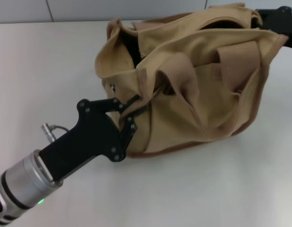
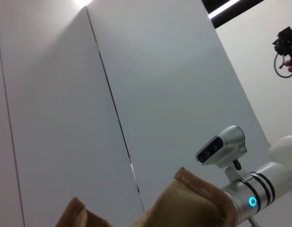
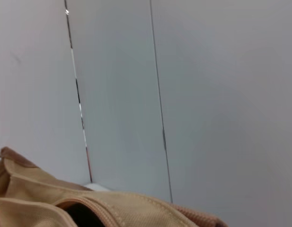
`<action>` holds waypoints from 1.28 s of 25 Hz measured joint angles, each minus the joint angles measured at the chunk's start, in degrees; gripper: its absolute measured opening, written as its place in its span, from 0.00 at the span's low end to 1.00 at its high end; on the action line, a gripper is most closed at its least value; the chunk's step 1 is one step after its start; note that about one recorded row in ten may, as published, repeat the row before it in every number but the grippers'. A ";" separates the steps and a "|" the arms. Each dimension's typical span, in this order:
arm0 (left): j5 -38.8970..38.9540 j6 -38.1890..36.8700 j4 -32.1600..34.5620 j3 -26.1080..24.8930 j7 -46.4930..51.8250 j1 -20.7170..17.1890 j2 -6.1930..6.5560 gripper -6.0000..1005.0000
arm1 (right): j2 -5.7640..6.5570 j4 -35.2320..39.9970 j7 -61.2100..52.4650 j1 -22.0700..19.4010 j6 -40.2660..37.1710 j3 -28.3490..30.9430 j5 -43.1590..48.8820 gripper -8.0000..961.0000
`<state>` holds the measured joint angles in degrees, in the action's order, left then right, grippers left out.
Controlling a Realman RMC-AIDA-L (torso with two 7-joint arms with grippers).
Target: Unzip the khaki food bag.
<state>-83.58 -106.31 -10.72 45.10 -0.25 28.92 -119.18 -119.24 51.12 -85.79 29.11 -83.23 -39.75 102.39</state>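
No text, label, brand, number or sign can be read anywhere, neither on the khaki food bag (image 1: 193,80) nor on either arm.

Pale white tabletop (image 1: 51,61), grey panelled wall (image 3: 221,94) with thin vertical seams behind it.

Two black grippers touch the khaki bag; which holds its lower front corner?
The left gripper, pinching the tan canvas food bag at its near-left corner; the right gripper sits at the far top end.
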 joint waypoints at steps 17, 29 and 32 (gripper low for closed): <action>0.04 -5.97 6.82 -1.56 4.87 -10.87 0.37 0.42 | 0.03 2.94 4.53 -10.03 -7.60 1.35 -12.80 0.54; -0.77 -8.17 11.40 -3.42 7.11 -17.47 0.80 0.82 | 2.37 -11.69 19.59 -19.59 -36.05 9.43 -22.46 0.82; -2.72 -7.93 15.63 0.24 12.01 -17.67 0.99 0.82 | 2.42 -10.58 23.91 -20.19 -40.37 9.32 -11.24 0.86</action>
<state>-86.30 -114.23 4.92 45.34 11.76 11.24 -118.19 -116.83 40.54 -61.88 8.92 -123.59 -30.43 91.15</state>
